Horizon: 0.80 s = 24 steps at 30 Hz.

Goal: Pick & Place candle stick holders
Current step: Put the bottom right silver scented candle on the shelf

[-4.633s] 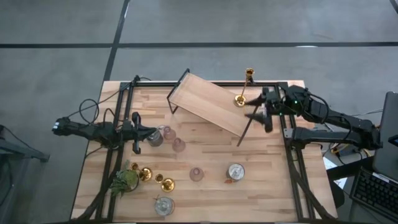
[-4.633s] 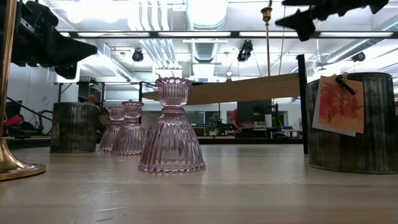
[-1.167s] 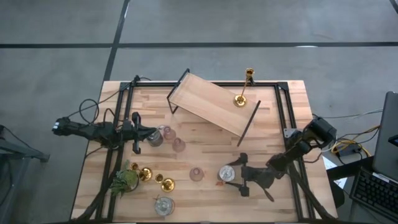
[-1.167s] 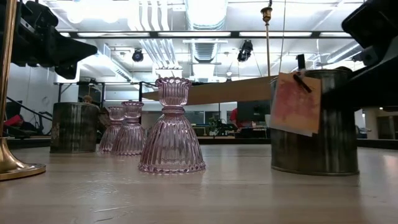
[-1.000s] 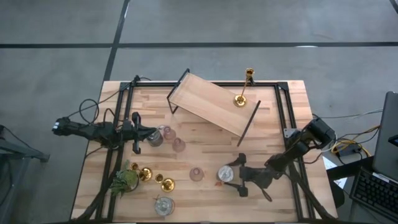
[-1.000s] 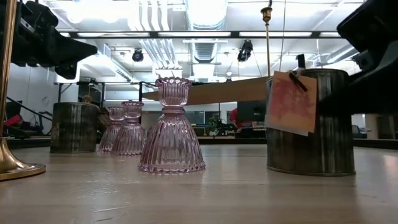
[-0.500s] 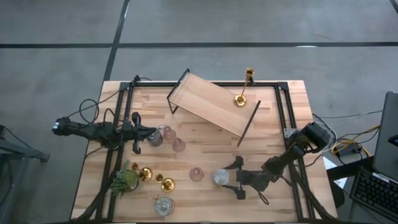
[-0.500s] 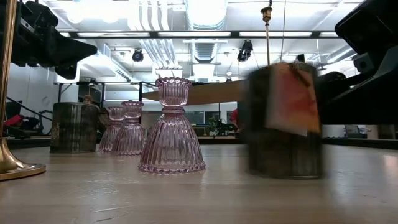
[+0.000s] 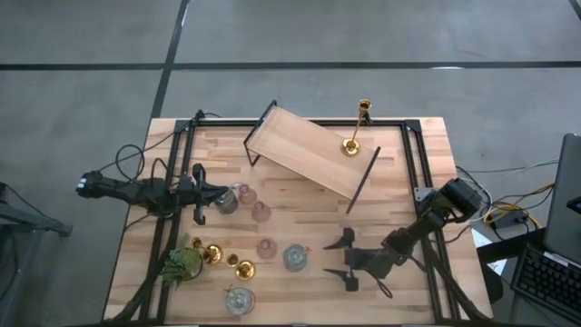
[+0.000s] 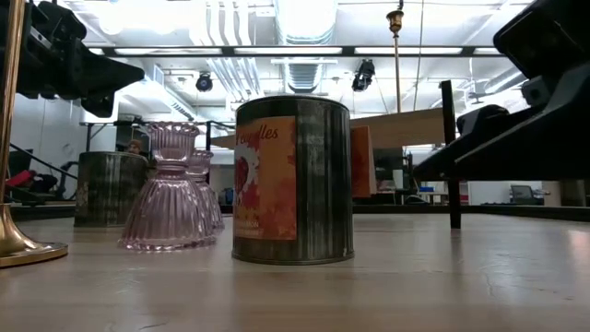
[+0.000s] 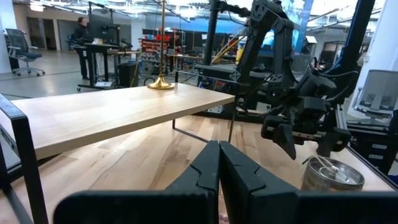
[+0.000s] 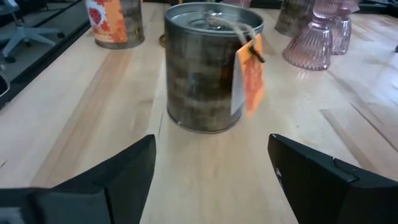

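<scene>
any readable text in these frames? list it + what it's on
"...ndles": partial script word at the top of the orange label on the silvery tin holder, low view; the start is cut off.
Orange hang tag on that tin, right wrist view: print too blurred to read.
Label on another tin: unreadable.

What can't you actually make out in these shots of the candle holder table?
- Low view: the silvery round holder stands in front and hides part of the shelf behind it.
- Low view: the gold candlestick is cut off by the edge.
- High view: the small plant covers part of the gold candlestick beside it.
- Right wrist view: the holder's tag is too blurred to read.
</scene>
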Each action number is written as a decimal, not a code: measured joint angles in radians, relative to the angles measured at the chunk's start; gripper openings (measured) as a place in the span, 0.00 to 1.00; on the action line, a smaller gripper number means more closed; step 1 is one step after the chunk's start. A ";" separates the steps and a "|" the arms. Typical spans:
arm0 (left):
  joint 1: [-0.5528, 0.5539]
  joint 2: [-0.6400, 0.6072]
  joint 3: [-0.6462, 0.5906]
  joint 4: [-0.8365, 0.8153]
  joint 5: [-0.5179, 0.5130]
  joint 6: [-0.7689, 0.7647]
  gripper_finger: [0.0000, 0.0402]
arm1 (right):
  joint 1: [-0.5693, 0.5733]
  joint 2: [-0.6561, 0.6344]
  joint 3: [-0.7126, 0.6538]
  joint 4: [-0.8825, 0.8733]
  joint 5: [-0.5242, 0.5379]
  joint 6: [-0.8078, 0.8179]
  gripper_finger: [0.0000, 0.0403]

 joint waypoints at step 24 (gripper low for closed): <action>0.000 0.009 0.000 0.001 0.000 0.000 0.03 | -0.103 0.146 0.232 -0.047 -0.168 -0.017 0.97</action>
